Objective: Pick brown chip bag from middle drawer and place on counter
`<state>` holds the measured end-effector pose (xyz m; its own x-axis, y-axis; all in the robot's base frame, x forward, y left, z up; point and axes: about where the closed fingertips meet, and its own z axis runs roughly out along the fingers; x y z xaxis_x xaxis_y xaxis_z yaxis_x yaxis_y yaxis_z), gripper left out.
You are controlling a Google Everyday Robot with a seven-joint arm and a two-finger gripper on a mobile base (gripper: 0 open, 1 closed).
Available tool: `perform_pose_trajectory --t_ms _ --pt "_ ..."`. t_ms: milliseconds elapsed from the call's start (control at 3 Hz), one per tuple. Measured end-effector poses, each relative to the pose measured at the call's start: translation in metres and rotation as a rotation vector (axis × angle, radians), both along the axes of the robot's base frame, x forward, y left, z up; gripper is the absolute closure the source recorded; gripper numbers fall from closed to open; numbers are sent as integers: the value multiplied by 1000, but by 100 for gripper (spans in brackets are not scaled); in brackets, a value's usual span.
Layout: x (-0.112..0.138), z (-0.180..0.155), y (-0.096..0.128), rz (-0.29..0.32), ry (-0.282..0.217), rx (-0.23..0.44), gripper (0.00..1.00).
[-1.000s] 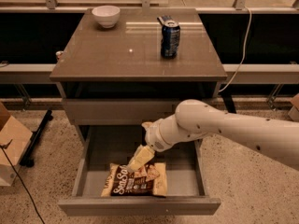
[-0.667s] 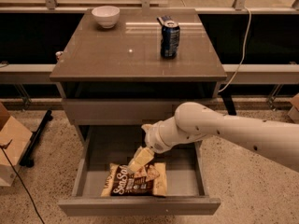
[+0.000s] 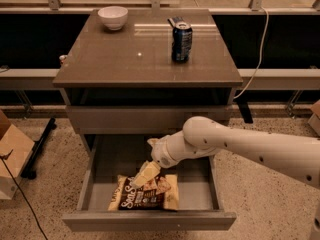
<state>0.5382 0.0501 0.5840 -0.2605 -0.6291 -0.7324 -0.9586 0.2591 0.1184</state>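
Brown chip bag [image 3: 150, 198] in middle drawer [image 3: 196, 185]; end effector [image 3: 142, 177] not yet touching.

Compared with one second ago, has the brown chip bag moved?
No. The brown chip bag still lies near the middle drawer front; the tool hovers over it.

The counter [image 3: 125, 59] carries a white bowl [image 3: 112, 17] at its back left and a blue can [image 3: 181, 41] back right; below, the open drawer [image 3: 195, 184] holds the bag [image 3: 150, 198], the gripper [image 3: 141, 176] at its top edge.
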Motion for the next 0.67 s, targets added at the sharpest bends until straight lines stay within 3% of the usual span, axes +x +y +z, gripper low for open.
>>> perform_pose_trajectory --t_ms 667 --pt "10 -72 23 -22 48 70 0"
